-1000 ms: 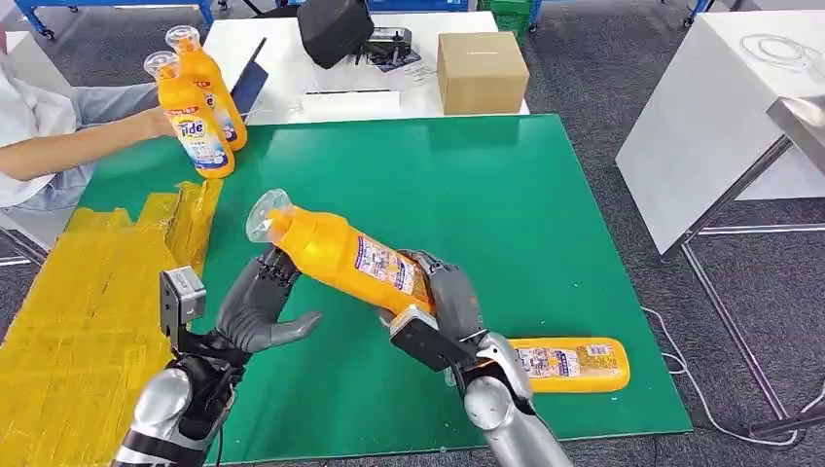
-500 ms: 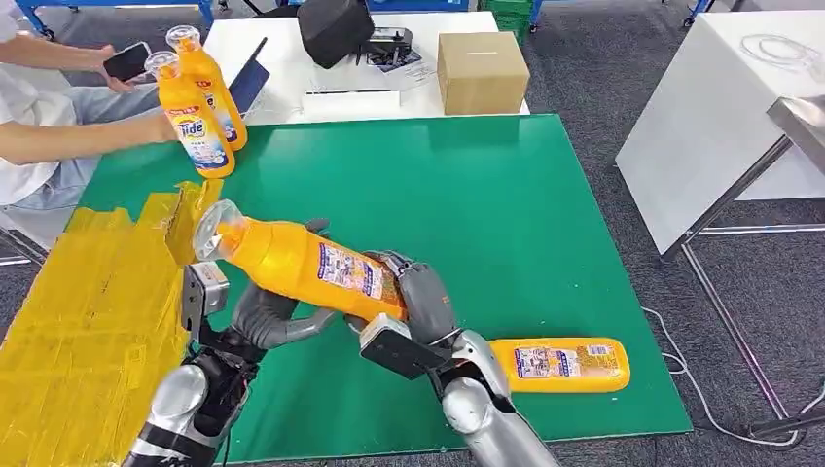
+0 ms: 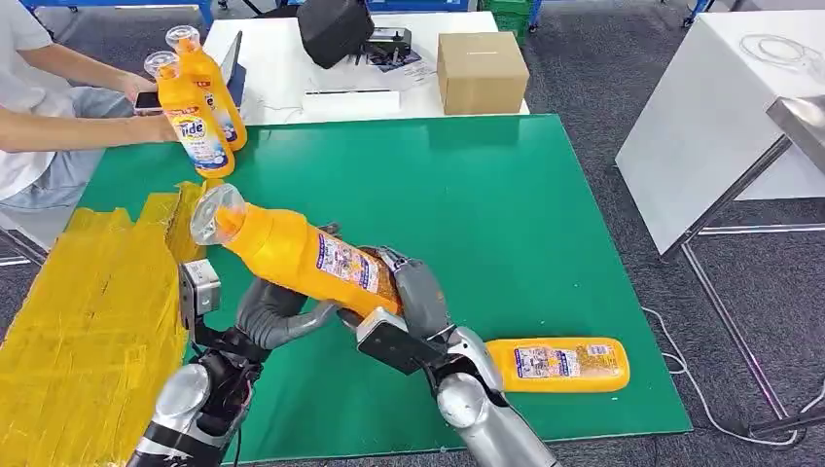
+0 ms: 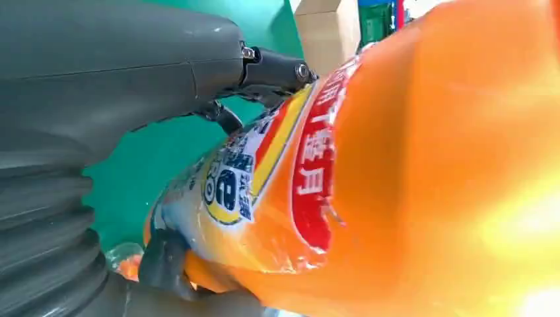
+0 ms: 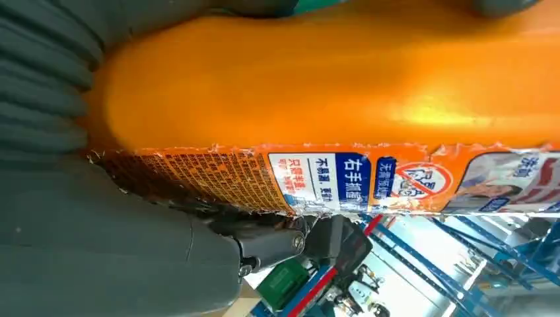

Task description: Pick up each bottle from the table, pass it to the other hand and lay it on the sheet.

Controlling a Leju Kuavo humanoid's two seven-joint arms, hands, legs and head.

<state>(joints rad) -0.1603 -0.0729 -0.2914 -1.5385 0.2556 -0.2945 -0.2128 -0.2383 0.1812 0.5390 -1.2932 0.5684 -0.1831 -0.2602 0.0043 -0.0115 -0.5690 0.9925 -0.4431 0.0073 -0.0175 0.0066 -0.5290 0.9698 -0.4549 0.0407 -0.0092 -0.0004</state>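
An orange bottle (image 3: 297,255) with a clear cap hangs tilted above the green mat (image 3: 486,195), cap toward the yellow sheet (image 3: 88,311). My right hand (image 3: 413,297) grips its base end. My left hand (image 3: 277,313) cups the body from below, its thumb and fingers still nearly open on either side of it. The left wrist view shows the bottle (image 4: 396,185) with the thumb near its label. In the right wrist view the bottle (image 5: 330,99) lies across the palm. A second orange bottle (image 3: 564,363) lies on the mat at my near right.
Two more orange bottles (image 3: 195,122) stand at the mat's far left corner, and a person's hand (image 3: 156,126) holds one of them. A cardboard box (image 3: 482,70) and a black bag (image 3: 334,27) sit on the white table behind. Another white table (image 3: 710,107) stands to the right.
My right hand carried the bottle left toward the yellow sheet and into my left hand, whose fingers have only begun to close. The person's arm shifted near the standing bottles.
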